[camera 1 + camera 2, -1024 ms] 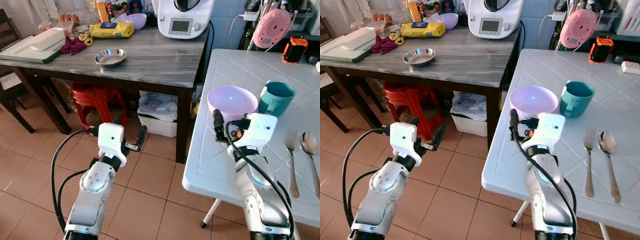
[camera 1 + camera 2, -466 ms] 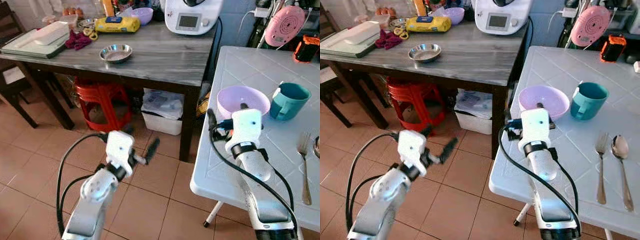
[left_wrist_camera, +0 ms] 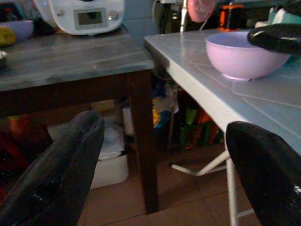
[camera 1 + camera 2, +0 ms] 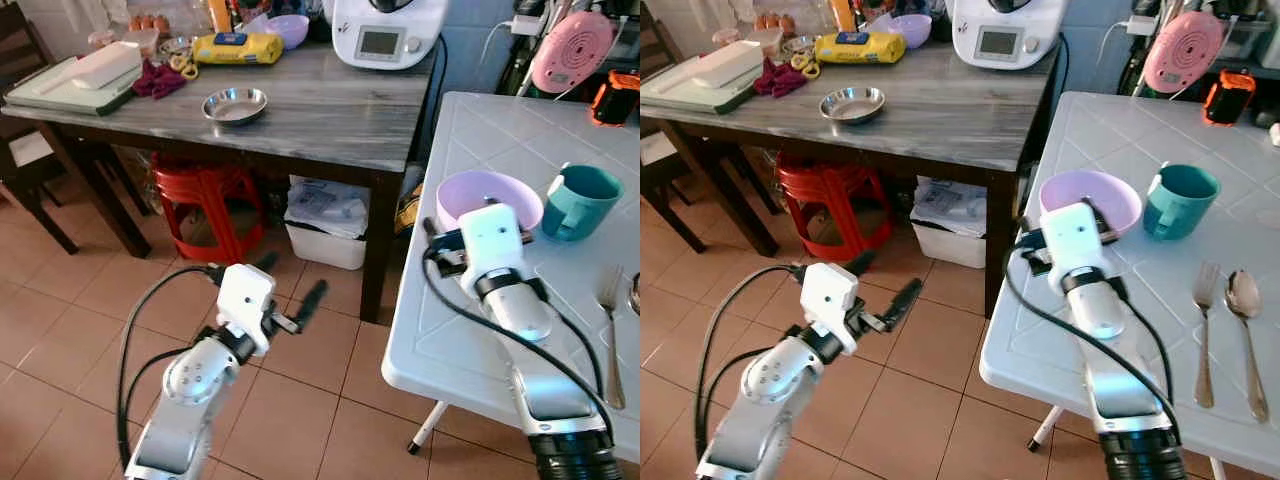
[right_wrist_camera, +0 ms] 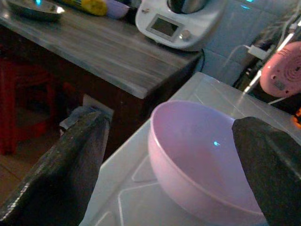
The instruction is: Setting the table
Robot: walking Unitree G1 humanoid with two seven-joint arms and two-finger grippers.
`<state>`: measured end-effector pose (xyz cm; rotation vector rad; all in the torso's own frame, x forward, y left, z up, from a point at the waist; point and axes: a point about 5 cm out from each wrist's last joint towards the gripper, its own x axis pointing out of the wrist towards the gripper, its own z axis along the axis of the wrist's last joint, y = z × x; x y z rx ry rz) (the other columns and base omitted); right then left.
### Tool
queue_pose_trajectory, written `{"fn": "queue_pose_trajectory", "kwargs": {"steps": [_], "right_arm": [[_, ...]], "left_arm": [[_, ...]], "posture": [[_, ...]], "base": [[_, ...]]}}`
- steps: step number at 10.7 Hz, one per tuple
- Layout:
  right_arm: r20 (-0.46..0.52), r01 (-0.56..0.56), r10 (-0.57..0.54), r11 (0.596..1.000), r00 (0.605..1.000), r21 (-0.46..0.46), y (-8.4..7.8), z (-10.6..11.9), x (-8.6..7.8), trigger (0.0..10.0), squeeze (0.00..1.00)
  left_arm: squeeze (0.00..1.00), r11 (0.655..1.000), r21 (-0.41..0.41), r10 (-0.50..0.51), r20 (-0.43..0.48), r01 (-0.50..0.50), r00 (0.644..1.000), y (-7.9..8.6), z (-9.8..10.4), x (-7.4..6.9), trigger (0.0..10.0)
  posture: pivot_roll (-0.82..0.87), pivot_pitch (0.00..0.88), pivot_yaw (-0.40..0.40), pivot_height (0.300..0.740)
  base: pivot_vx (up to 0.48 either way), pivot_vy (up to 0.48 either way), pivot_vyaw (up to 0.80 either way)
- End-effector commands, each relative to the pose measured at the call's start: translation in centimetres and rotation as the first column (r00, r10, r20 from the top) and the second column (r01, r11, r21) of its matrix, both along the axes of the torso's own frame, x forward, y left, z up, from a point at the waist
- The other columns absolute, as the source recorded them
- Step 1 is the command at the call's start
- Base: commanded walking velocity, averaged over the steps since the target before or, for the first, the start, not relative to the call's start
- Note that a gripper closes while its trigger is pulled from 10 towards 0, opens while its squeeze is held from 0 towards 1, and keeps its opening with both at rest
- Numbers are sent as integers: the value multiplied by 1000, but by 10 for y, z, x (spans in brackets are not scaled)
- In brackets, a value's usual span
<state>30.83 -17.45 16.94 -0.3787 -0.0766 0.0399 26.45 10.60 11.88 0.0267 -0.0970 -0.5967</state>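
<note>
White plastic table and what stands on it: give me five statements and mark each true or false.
1. The pale purple plastic bowl stands empty on the white plastic table. True.
2. The right pincer is open, its fingers on either side of the bowl. True.
3. The teal mug lies tipped on its side. False: it stands upright beside the bowl.
4. The metal fork and metal spoon lie inside the bowl. False: they lie side by side on the table.
5. The left pincer holds the round steel dish. False: it is open over the floor, and the dish sits on the grey wooden table.
</note>
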Motion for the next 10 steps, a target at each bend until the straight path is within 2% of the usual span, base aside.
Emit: {"fn": "queue_pose_trajectory", "kwargs": {"steps": [1,3,5,8,10], "right_arm": [[21,14,-14,1000,1000,9,2,0,-4,10000,0],[30,13,-14,1000,999,17,8,-5,-13,10000,0],[130,-40,33,998,991,46,21,4,-22,10000,0],[109,-88,77,991,991,103,30,-5,-34,10000,0],[116,-102,89,989,989,109,33,-5,-33,10000,0]], "left_arm": [[0,1000,5,2,1,-2,1000,1,0,-1,10000],[0,1000,16,26,0,-26,1000,4,-2,-1,10000],[0,999,29,39,13,-40,999,3,-1,-1,10000],[0,997,32,64,24,-65,998,6,2,6,10000],[0,998,31,62,23,-62,998,4,3,6,10000]], "posture": [[-136,112,65,740],[-133,108,63,740],[-133,99,66,740],[-136,95,70,740],[-136,93,73,740]], "base": [[0,0,0],[0,0,0],[0,0,-200],[0,0,-654],[0,-306,0]]}}
